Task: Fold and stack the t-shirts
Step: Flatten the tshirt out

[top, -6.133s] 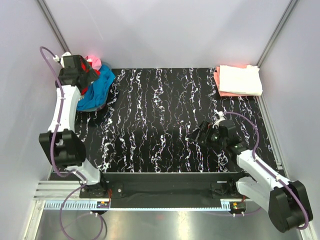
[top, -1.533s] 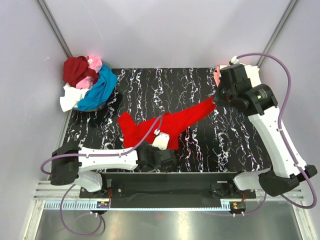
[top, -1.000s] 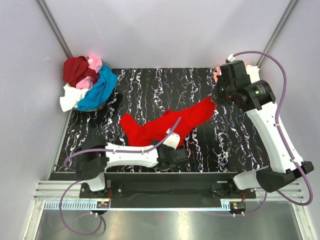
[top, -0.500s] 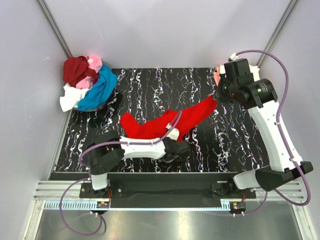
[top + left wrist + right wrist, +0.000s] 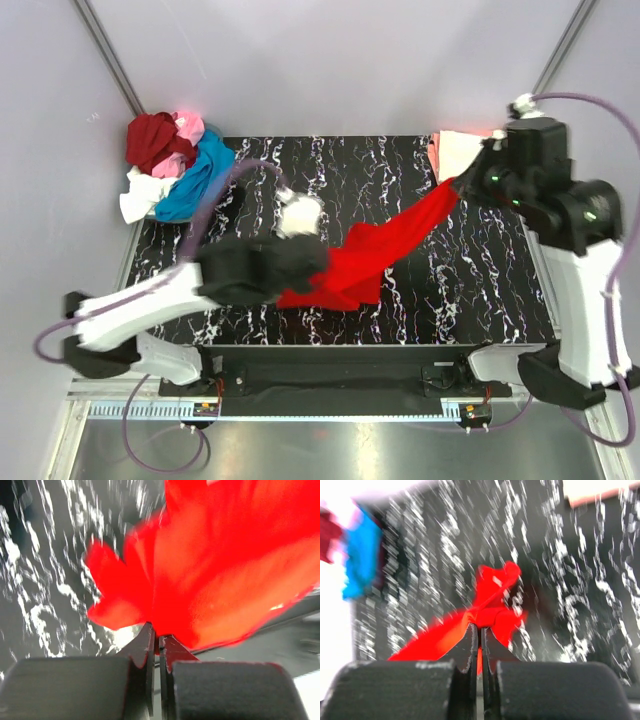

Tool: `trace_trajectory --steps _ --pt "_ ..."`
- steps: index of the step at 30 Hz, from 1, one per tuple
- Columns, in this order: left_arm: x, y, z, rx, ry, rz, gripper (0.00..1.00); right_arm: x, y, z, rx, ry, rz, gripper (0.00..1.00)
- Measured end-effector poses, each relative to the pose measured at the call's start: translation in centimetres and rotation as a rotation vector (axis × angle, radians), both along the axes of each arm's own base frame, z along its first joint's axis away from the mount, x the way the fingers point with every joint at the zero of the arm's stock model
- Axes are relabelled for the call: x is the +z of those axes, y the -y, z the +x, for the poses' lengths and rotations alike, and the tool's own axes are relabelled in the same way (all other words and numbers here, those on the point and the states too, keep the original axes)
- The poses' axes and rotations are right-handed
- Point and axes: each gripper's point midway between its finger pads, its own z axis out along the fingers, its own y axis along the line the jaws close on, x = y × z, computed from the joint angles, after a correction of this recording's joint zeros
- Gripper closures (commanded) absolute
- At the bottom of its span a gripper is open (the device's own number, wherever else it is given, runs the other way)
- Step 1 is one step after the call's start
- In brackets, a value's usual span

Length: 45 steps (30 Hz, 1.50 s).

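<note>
A bright red t-shirt (image 5: 385, 250) hangs stretched above the black marbled table (image 5: 300, 180), held at both ends. My left gripper (image 5: 312, 268) is shut on its near-left edge; in the left wrist view the red cloth (image 5: 225, 570) spreads out from the closed left gripper (image 5: 159, 637). My right gripper (image 5: 468, 182) is shut on the far-right end, and the right wrist view shows the red cloth (image 5: 495, 587) pinched in the right gripper (image 5: 480, 626). Both wrist views are blurred by motion.
A loose pile of t-shirts sits at the back left: dark red (image 5: 152, 138), pink (image 5: 188, 125), blue (image 5: 195, 180) and white (image 5: 135, 195). A folded white shirt (image 5: 458, 148) lies on a salmon one at the back right, partly behind the right arm.
The left gripper has shut on the red shirt's near edge and risen to the left. The right gripper has carried its end up and to the right, lifting the shirt.
</note>
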Motion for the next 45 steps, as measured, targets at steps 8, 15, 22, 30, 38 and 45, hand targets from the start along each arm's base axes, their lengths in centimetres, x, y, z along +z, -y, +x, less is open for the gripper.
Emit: trace_trajectory --steps 8,15,22,30,38,45 --pt "12.3 -4.0 -0.4 -0.156 0.195 -0.152 0.88 9.6 2.6 -6.2 -0.037 0.321 0.135 1.00" --pt "1.7 -5.5 4.7 -0.167 0.042 0.136 0.15 4.9 3.0 -4.3 -0.089 0.188 0.052 1.00" --pt "-7.9 -9.3 6.5 0.036 -0.199 0.303 0.17 -7.6 2.3 0.7 -0.104 -0.192 -0.153 1.00" --pt "-8.1 -1.1 0.8 -0.150 -0.101 0.260 0.21 -12.8 4.1 5.1 -0.144 -0.327 -0.207 1.00" --pt "-16.7 4.5 -0.2 -0.168 -0.178 0.388 0.18 -15.2 5.9 6.3 -0.159 -0.356 -0.191 1.00" --pt "-19.8 6.8 -0.3 -0.184 -0.193 0.440 0.20 -17.4 5.8 6.1 -0.132 -0.398 -0.176 1.00"
